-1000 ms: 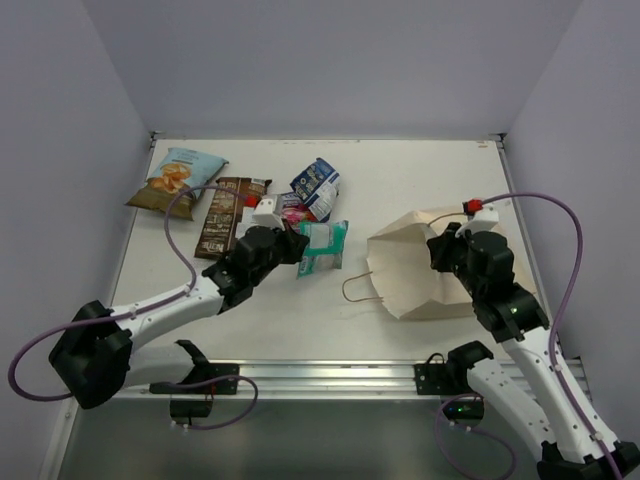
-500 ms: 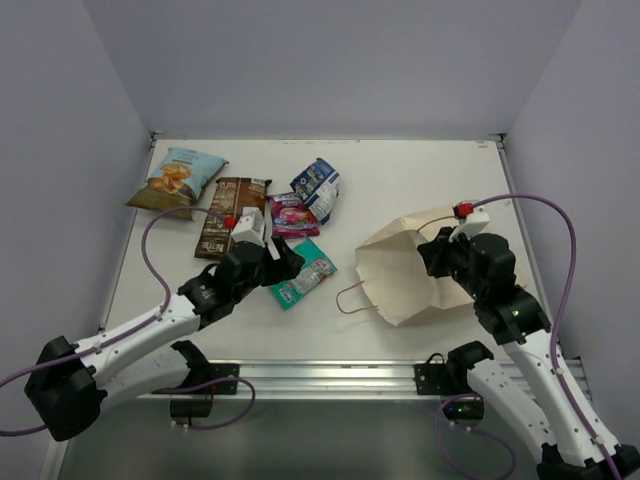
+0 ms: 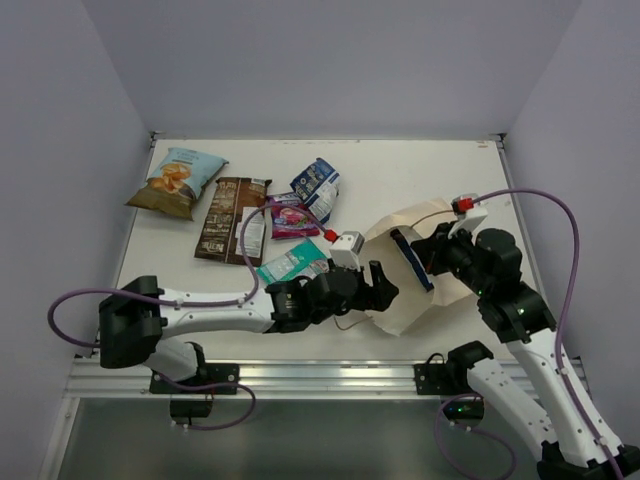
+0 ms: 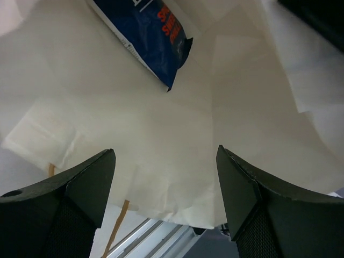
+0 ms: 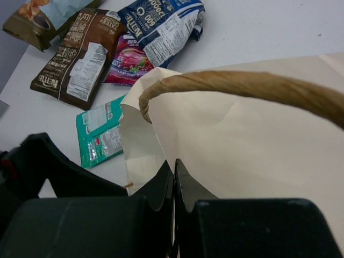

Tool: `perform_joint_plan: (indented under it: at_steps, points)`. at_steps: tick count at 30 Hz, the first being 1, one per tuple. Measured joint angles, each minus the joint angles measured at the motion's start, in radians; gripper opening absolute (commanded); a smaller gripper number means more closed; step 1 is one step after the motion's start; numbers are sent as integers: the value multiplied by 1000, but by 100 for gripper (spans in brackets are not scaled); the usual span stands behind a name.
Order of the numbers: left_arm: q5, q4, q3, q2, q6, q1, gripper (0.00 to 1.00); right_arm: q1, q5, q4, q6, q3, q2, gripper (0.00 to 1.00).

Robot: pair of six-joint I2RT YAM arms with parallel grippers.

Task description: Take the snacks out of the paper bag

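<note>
Paper bag [image 5: 242,145] holding one blue packet [image 4: 148,37].
Left gripper [image 4: 164,188] gapes empty at the bag's mouth; right gripper [image 5: 173,183] pinches the bag's rim.

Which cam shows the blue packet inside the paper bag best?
Left wrist: it looks into the paper bag, and the blue packet shows its face against the inner wall, top cropped. Top external catches only a thin edge in the bag mouth. Right wrist sees bag wall, but no packet inside it.
</note>
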Motion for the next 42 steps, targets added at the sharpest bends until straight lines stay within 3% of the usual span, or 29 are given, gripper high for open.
perform_joint_plan:
  at_steps: [12,25,32,42]
  points:
    - [-138,265,45,286,99,-60,86,0,-34,-42,88,70,20,0]
    - [-237,250,227,459,176,-63,88,-8,-129,-50,119,70,9,0]
    - [-251,228,173,430,171,-66,88,-9,-158,-76,69,71,-9,0]
    - [-277,144,-33,172,99,-65,88,2,-195,-152,-51,166,31,0]
